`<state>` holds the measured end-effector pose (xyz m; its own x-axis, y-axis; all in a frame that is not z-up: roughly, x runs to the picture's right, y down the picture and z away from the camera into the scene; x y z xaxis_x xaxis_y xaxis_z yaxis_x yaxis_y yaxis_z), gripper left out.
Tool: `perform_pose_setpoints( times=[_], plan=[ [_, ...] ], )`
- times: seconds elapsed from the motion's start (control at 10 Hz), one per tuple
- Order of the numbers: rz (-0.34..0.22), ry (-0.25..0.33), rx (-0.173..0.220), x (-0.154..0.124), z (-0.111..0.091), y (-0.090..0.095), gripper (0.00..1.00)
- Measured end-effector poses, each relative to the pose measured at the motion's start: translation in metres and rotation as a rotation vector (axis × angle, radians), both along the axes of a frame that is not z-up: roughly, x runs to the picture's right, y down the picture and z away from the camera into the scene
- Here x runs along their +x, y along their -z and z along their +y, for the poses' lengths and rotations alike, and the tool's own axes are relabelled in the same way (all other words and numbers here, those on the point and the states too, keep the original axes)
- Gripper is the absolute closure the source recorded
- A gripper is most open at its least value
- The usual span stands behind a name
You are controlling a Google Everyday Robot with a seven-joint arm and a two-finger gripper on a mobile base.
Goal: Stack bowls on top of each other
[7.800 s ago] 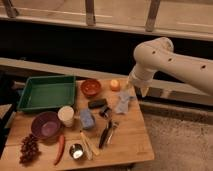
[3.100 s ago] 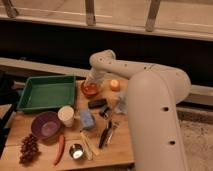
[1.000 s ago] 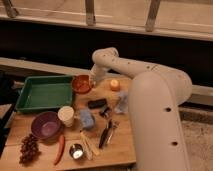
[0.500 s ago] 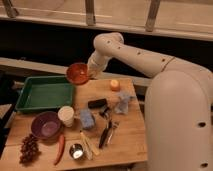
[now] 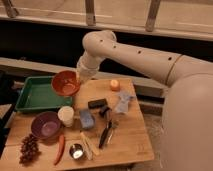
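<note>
- The gripper has its jaws clamped on the right rim of the orange bowl, so it hangs tilted above the back left corner of the worktop, next to the green tray.
- The purple bowl sits mouth-up by the left edge, beside the white cup.
- The rim pinch probably keeps the base free for nesting the 2 bowls.
</note>
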<state>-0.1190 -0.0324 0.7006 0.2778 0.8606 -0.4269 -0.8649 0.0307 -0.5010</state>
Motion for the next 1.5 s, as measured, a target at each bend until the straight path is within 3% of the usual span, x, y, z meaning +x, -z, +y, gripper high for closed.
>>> perform_pose_setpoints(
  times=[0.2,0.7,0.8,1.1,1.3,1.5],
  plan=[
    [-0.029,0.046,-0.016,-0.009,0.013,0.013,1.00],
    [-0.028,0.047,-0.019,-0.008,0.013,0.012,1.00],
    [-0.040,0.071,-0.021,-0.013,0.016,0.010,1.00],
    [-0.085,0.173,-0.016,-0.060,0.031,0.008,1.00],
    [-0.130,0.256,-0.037,-0.110,0.056,0.004,1.00],
    [-0.170,0.303,-0.073,-0.137,0.080,-0.005,1.00]
  ],
)
